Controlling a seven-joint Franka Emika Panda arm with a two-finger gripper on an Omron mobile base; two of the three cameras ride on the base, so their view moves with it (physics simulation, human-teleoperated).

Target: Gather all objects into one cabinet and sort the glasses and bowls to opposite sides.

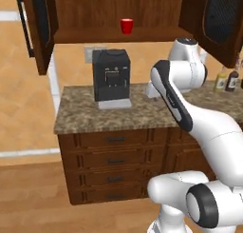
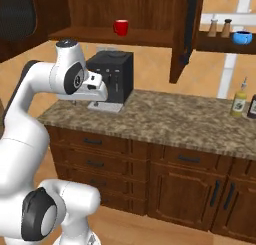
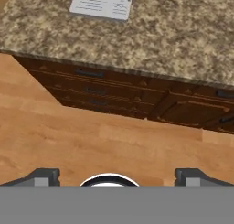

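Observation:
One short red cup (image 1: 126, 25) (image 2: 120, 27) stands upright on the dark wood shelf of the open wall cabinet (image 1: 95, 34) (image 2: 145, 37), above the coffee machine. A small bright-blue bowl (image 2: 242, 37) sits on a separate open shelf (image 2: 220, 43) further right, past the cabinet door and beside two shakers. My gripper (image 3: 117, 176) is open, fingertips (image 3: 45, 175) wide apart with nothing between them. It looks down over the counter's front edge at the drawers and the floor. The hand (image 2: 96, 87) hovers in front of the coffee machine, well below the cup.
A black coffee machine (image 1: 111, 75) (image 2: 112, 74) stands on the granite counter (image 1: 76, 113) (image 2: 170, 119). Bottles (image 1: 226, 81) (image 2: 239, 101) stand at the counter's right end. Open cabinet doors (image 1: 40, 27) (image 2: 186, 29) hang out on both sides. Drawers (image 3: 96, 88) run below the counter.

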